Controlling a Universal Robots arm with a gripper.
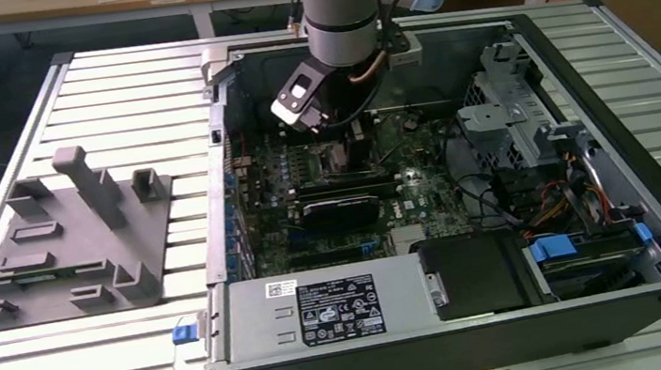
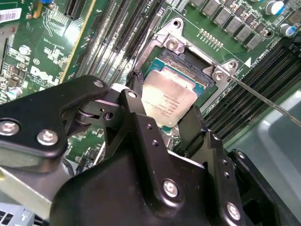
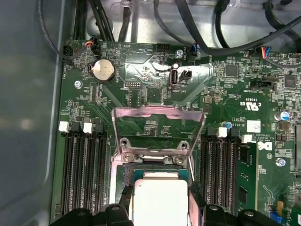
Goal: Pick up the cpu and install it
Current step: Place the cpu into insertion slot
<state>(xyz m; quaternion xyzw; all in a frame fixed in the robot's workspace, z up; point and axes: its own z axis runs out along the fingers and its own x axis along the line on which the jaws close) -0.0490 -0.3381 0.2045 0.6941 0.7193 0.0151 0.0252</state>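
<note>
The cpu, a silvery square chip, sits between my gripper's black fingers, right over the motherboard's socket. In the first wrist view the cpu is flanked by the fingers on both sides, with the gripper closed on its edges. I cannot tell whether the chip rests in the socket or hangs just above it. The socket's metal load plate stands open behind it. In the exterior view the gripper is low inside the open computer case.
A grey holder block with posts lies on the slatted table at the exterior view's left. Memory slots flank the socket. The thin socket lever juts out beside it. Drive cage, cables and power supply crowd the case.
</note>
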